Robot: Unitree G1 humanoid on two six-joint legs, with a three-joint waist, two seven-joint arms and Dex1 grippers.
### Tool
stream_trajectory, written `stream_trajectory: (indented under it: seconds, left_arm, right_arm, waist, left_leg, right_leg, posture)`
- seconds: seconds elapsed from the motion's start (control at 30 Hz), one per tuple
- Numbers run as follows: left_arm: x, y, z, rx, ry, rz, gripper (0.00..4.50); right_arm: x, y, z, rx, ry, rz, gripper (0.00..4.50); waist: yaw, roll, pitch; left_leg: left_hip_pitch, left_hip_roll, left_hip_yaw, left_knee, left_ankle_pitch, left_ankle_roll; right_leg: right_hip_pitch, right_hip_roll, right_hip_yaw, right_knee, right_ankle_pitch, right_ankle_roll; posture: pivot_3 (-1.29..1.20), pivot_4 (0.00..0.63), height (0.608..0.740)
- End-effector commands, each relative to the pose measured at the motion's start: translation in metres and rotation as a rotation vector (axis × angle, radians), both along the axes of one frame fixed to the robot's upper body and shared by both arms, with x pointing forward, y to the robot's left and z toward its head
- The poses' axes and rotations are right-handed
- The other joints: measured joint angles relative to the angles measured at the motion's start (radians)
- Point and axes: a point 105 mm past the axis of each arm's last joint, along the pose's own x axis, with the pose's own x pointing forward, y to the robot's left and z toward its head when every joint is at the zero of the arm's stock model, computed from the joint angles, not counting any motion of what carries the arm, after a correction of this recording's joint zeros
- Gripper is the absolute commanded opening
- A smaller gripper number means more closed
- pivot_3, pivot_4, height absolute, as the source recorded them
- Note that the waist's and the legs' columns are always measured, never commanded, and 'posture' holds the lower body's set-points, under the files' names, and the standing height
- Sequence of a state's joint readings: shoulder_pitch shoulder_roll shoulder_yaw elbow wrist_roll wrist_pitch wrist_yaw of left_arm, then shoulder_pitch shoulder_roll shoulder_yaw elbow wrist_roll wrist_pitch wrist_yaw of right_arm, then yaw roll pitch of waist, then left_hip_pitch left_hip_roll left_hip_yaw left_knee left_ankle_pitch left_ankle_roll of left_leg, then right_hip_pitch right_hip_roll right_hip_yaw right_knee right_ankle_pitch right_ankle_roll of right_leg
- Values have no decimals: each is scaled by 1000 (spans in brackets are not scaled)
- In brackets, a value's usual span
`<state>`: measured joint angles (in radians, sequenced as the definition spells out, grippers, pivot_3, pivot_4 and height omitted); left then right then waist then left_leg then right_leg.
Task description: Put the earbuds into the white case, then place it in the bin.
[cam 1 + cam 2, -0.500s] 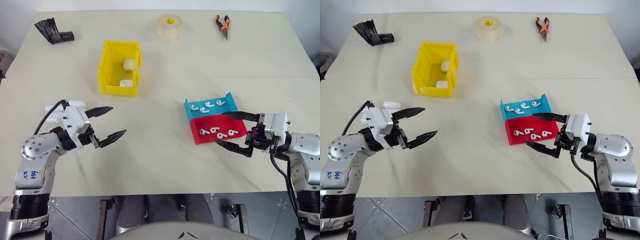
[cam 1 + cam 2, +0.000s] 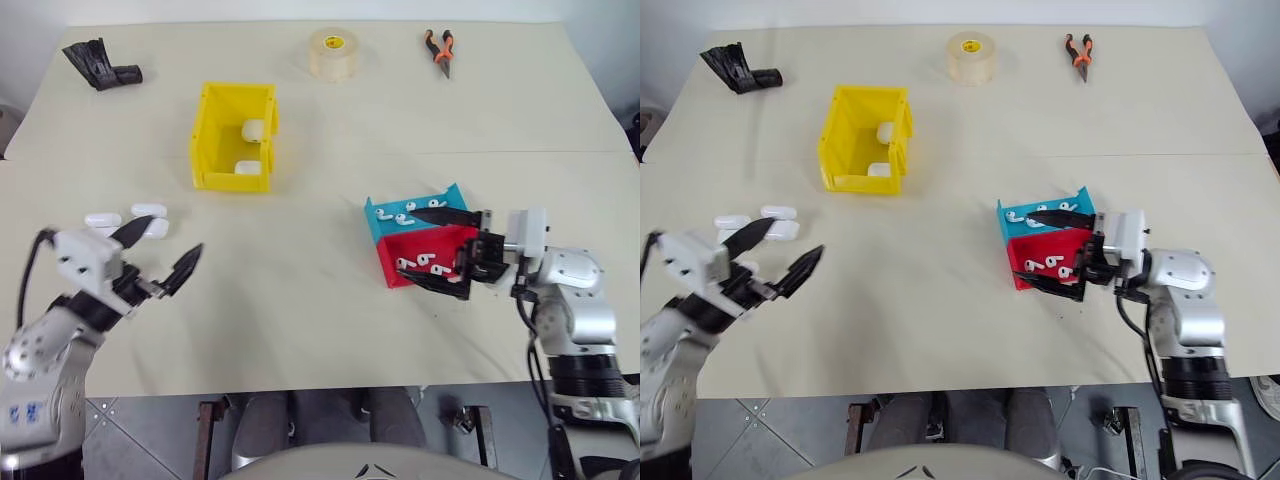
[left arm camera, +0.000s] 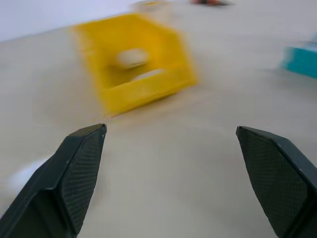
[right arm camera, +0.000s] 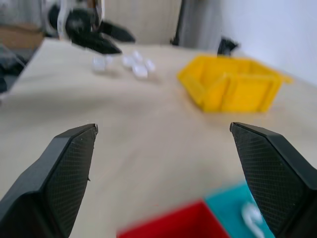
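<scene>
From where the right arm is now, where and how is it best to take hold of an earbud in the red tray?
Probably grip one earbud across its short stem, coming from above. The earbuds lie flat and close together in the shallow red tray, so a sideways approach would likely hit the wall or a neighbour. The right tool is open over the trays, which suits a descent.

I see a bright yellow bin [image 2: 234,135] on the beige table [image 2: 320,300]. The earbuds [image 2: 410,212] are white, lying in a blue tray [image 2: 385,222] and a red tray [image 2: 400,252]. The pliers [image 2: 441,48] have orange handles.
</scene>
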<state>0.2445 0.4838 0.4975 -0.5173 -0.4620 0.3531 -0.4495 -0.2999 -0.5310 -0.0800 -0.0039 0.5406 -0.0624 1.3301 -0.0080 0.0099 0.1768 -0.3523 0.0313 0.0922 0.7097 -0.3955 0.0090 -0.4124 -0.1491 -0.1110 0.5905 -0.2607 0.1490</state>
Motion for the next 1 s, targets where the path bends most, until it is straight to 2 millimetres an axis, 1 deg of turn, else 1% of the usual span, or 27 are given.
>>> stream_trajectory:
  seconds: [0.03,0.1,0.17,0.23,0.33,0.43,0.47,0.5,0.53,0.67,0.77,0.83,1.0]
  left_arm:
    - [-22,26,4,-28,-10,245,4469]
    - [-34,35,-5,-80,29,340,4469]
    - [-41,37,-9,-102,47,367,4469]
    - [-42,36,-9,-104,64,361,4469]
    - [-38,39,-4,-97,83,360,4469]
    - [-32,49,7,-75,115,380,4469]
    - [-28,49,11,-58,170,353,4469]
    - [-25,49,11,-37,242,342,4469]
    - [-23,51,11,2,327,344,4469]
    - [-19,59,11,33,599,387,4469]
    - [-15,64,14,59,703,406,4469]
    - [-8,61,15,27,701,386,4469]
    - [-5,57,-8,36,820,373,4469]
  right_arm:
    - [-4,12,18,57,-111,38,4500]
    - [-3,16,20,61,-142,48,4500]
    - [-2,16,22,62,-144,51,4500]
    - [-2,15,22,57,-141,57,4500]
    - [-1,13,21,36,-132,64,4500]
    - [1,12,21,25,-121,70,4500]
    - [1,11,20,19,-113,75,4500]
    - [1,11,20,16,-108,77,4500]
    - [1,11,20,9,-100,80,4500]
    - [2,12,19,3,-90,90,4500]
    - [2,14,20,5,-89,95,4500]
    - [2,16,20,8,-89,96,4500]
    - [0,18,20,15,-84,96,4500]
  waist:
    - [7,0,0]
    - [8,0,0]
    - [12,-1,0]
    - [14,-1,0]
    - [9,-1,0]
    - [5,-1,0]
    - [4,-1,0]
    - [5,-1,0]
    - [6,-1,0]
    - [6,-1,0]
    - [3,-1,0]
    - [-4,0,0]
    - [-19,-1,0]
  left_leg:
    - [0,0,0,1,0,0]
    - [0,0,-1,3,-1,0]
    - [-1,0,-2,4,-2,0]
    - [-1,0,-2,5,-2,0]
    - [-1,0,-2,5,-3,0]
    - [0,1,-1,5,-3,0]
    - [0,1,-1,5,-3,0]
    - [0,1,-1,5,-3,0]
    - [0,1,-2,5,-3,0]
    - [0,0,-2,5,-3,0]
    - [0,0,-1,4,-3,-1]
    - [1,0,0,3,-4,-2]
    - [1,1,0,1,-3,-3]
  right_leg:
    - [0,0,0,0,0,0]
    - [1,0,0,0,0,0]
    - [1,0,0,1,0,0]
    - [1,0,0,1,0,0]
    - [1,0,0,1,0,-1]
    - [0,0,0,3,-1,-2]
    - [0,0,0,3,-1,-2]
    - [1,0,0,3,-1,-2]
    - [1,0,0,3,-1,-2]
    - [1,0,0,4,-1,-2]
    - [0,1,0,4,-1,-2]
    - [0,1,0,3,-2,-3]
    - [-1,2,0,2,-2,-3]
  posture:
    - [0,150,740]
    - [0,150,740]
    - [0,150,740]
    - [0,150,740]
    - [0,150,740]
    - [0,150,740]
    - [0,150,740]
    - [0,150,740]
    - [0,150,740]
    - [0,150,740]
    - [0,150,740]
    - [0,150,740]
    - [0,150,740]
